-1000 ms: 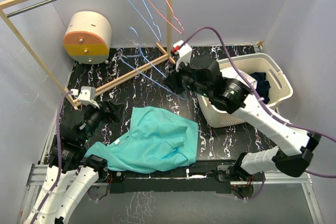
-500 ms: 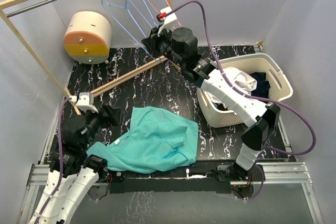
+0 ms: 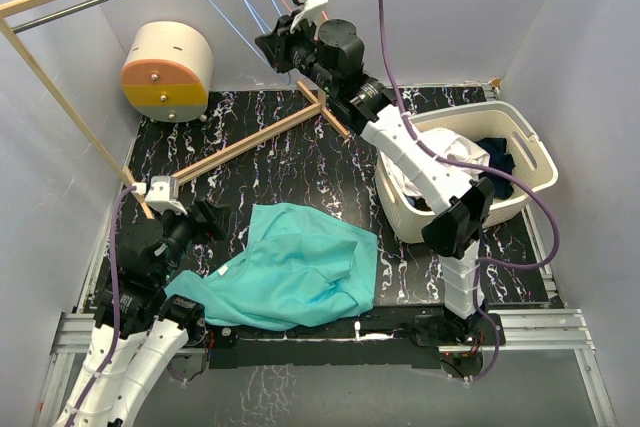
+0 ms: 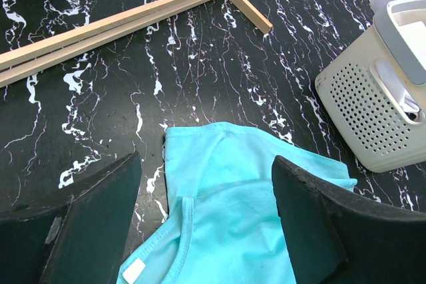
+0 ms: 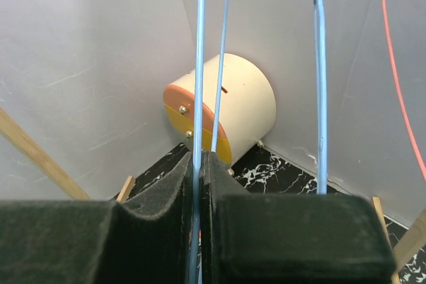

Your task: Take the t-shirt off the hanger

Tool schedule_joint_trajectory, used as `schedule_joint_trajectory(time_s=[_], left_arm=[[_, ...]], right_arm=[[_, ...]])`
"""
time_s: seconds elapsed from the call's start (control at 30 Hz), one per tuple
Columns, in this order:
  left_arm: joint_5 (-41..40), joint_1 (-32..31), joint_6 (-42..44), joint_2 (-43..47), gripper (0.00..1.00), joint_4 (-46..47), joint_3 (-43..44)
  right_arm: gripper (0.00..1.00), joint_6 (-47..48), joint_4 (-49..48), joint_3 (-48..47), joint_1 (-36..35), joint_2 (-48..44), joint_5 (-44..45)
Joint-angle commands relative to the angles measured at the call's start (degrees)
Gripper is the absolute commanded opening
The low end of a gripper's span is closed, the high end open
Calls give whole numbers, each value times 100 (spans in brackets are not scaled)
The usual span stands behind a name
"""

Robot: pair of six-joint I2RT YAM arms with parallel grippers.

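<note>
At the right wrist, right hand (image 5: 198,167) pinches blue hanger (image 5: 199,64).

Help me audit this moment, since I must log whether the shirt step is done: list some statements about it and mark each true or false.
1. The teal t-shirt lies on the table, off any hanger. True.
2. The right fingers are open and empty. False: they are shut on the blue hanger wire.
3. The left fingers grip the t-shirt. False: they stand open, holding nothing.
4. The white basket stands on the table to the right of the t-shirt. True.
</note>
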State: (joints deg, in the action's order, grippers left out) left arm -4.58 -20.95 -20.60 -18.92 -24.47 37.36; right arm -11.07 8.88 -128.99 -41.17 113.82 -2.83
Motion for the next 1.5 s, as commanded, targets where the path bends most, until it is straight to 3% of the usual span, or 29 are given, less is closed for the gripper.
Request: schedule_joint_trajectory(time_s=[0.0,0.53,0.63,0.73,0.87,1.03,1.27,1.47], left_arm=[[-34,9,-18,13,77,12,63],[-39,12,-32,-63,77,4,66],[-45,11,-32,-90,77,-6,71],[-53,12,-32,-106,77,-10,71],[-45,12,-34,-142,77,-6,77],[-79,13,-32,-174,77,-27,77],[-172,12,-49,-156,77,-38,78],[-174,10,-54,-206,77,-32,77]], right_arm=[[8,-118,-190,-572,23,187,-123],[8,-165,125,-532,23,456,-259],[18,-154,119,-234,24,279,-290],[41,-133,-11,381,22,-127,-369],[65,-98,-256,1454,21,-916,-523],[81,-111,-268,3066,21,-2188,-903],[86,-246,177,5387,-211,-3841,-1520],[83,-241,430,6933,-1356,-4344,-1008]])
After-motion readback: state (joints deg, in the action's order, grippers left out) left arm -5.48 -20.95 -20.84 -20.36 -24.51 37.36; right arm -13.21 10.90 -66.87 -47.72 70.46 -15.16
